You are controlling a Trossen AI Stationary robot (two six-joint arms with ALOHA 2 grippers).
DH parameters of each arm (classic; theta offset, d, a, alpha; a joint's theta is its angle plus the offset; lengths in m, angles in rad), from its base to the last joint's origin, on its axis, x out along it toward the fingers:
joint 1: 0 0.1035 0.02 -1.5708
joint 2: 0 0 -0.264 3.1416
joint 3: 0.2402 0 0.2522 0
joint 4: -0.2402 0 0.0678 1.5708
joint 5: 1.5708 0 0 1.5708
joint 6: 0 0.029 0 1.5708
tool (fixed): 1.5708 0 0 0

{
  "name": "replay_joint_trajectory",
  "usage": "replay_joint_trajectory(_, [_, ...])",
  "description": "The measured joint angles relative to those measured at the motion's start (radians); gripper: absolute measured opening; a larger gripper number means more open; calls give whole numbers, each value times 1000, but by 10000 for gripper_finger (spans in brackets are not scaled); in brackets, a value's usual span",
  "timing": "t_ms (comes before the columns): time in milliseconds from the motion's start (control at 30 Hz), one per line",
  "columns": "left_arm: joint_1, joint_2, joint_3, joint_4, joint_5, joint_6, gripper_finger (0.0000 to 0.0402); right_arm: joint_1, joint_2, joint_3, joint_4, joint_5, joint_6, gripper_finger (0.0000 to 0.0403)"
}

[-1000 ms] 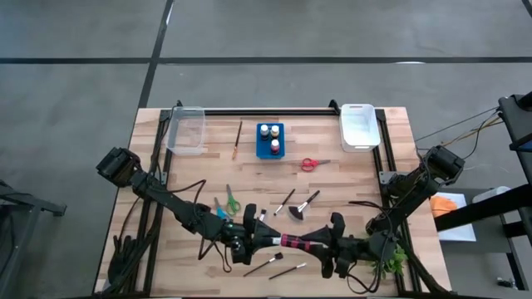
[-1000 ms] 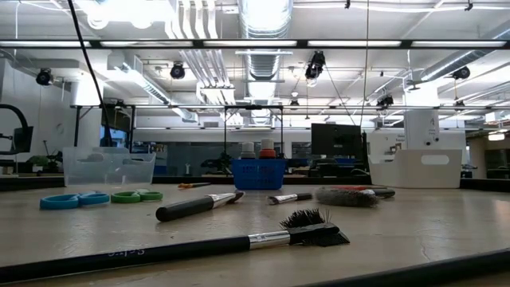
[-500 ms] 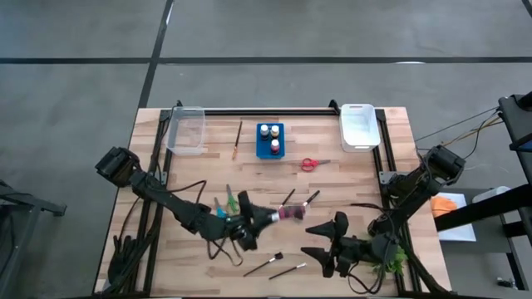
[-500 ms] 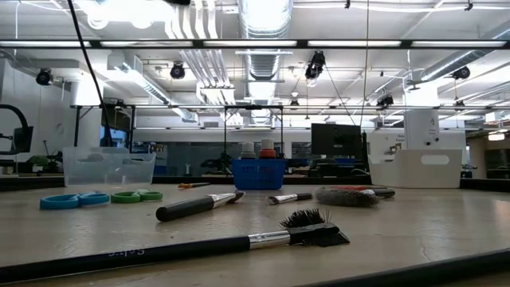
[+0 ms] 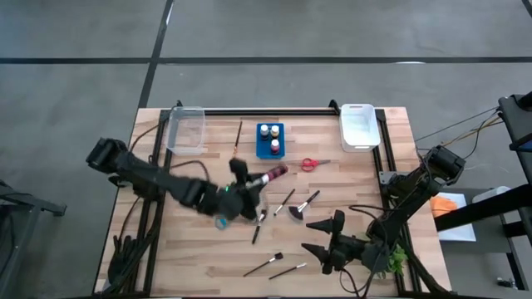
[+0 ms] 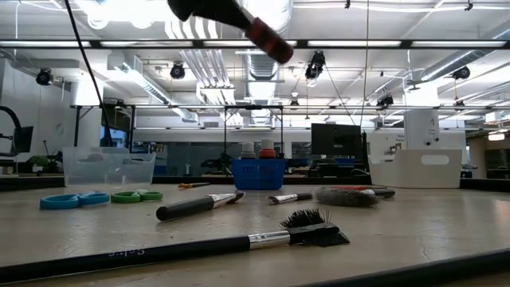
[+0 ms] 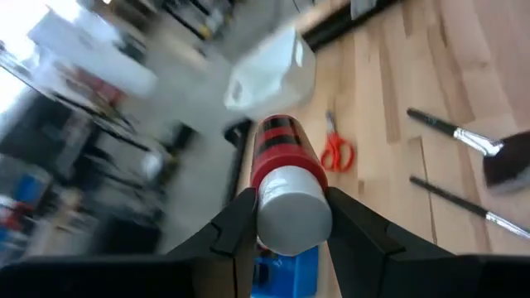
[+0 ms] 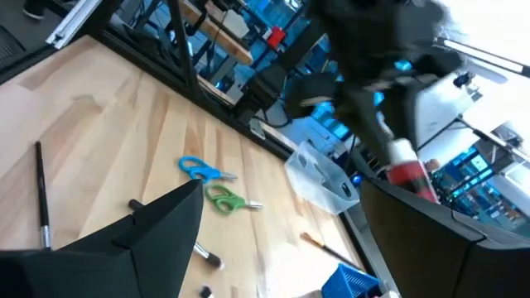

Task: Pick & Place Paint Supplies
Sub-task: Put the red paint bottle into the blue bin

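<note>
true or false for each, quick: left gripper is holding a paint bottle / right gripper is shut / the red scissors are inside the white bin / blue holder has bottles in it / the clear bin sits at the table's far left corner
1. The left gripper holds a red paint bottle: true.
2. The right gripper is shut: false, its fingers are spread open and hold nothing.
3. The red scissors are inside the white bin: false, they lie on the table in front of the bin.
4. The blue holder has bottles in it: true.
5. The clear bin sits at the table's far left corner: true.

Wooden table (image 5: 366,178); clear bin (image 5: 185,130) far-left corner, white bin (image 5: 358,126) far-right; blue bottle holder (image 5: 270,139) between.
</note>
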Motion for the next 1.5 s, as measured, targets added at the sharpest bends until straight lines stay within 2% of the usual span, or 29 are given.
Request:
replay_joint_trajectory(100, [111, 5, 110, -210, 145, -108, 120, 0, 0, -3, -4, 0, 3, 323])
replay_joint_trajectory(200, [215, 17, 201, -341, 268, -174, 120, -2, 0, -10, -4, 0, 6, 323])
replay_joint_trajectory(400, [346, 76, 376, -621, 449, -234, 120, -9, 0, -30, -1, -1, 18, 323])
replay_joint_trajectory(533, [386, 160, 497, -779, 502, -264, 120, -18, 0, -42, 1, -1, 43, 323])
replay_joint_trajectory(833, [457, 345, 753, -997, 617, -232, 120, -31, 0, -59, 2, -5, 74, 323])
replay_joint_trajectory(967, [487, 419, 847, -1107, 627, -209, 120, -32, 0, -64, 4, -6, 78, 323])
replay_joint_trajectory(1133, [519, 471, 889, -1140, 718, -161, 120, -32, 0, -69, 4, -7, 82, 323])
replay_joint_trajectory(1500, [577, 501, 893, -1137, 708, -100, 120, -34, 0, -71, 5, -7, 85, 323])
